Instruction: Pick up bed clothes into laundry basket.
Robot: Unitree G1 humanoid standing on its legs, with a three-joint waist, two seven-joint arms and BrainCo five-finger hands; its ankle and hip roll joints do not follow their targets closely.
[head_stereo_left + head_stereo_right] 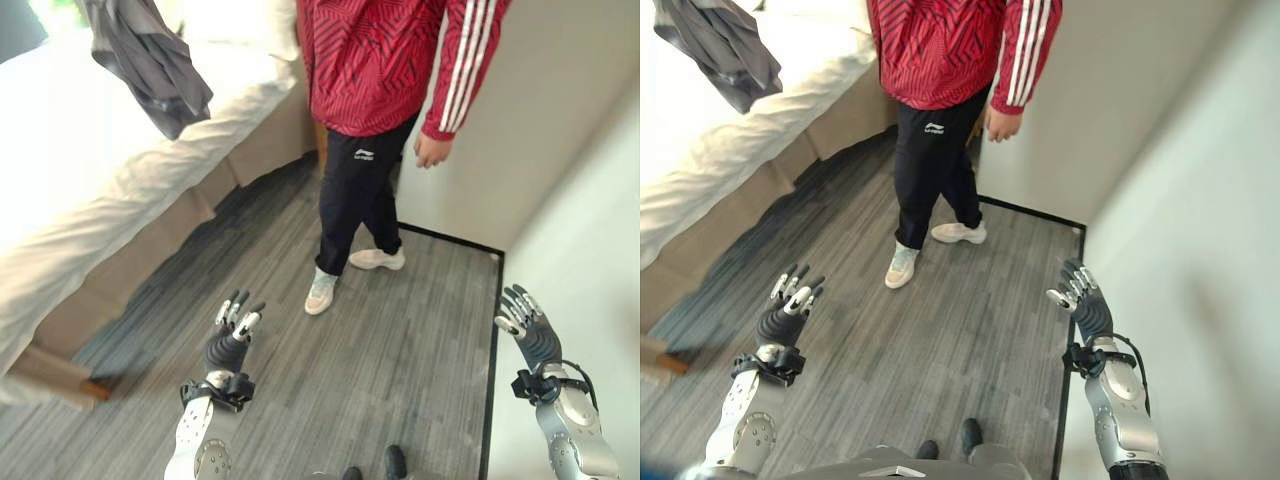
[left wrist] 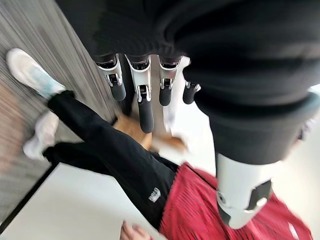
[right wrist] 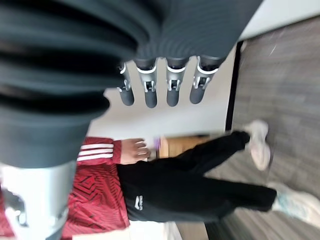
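Head stereo pair plus two wrist cameras.
Both eye views look down at the floor, bed and person; wrist views, close along the fingers, share that person.

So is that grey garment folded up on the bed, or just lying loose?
Loose, not folded. The grey garment lies crumpled on the bed, one end near the edge. Both hands, left and right, are open and hold nothing.

Grey garment on white bed cover; bed base tan. Floor grey, wood-grain planks; black skirting strip along pale wall. Person's jacket red with darker zigzag pattern, white stripes down the sleeve; trousers black with small white mark; shoes white, pale blue at the ankle
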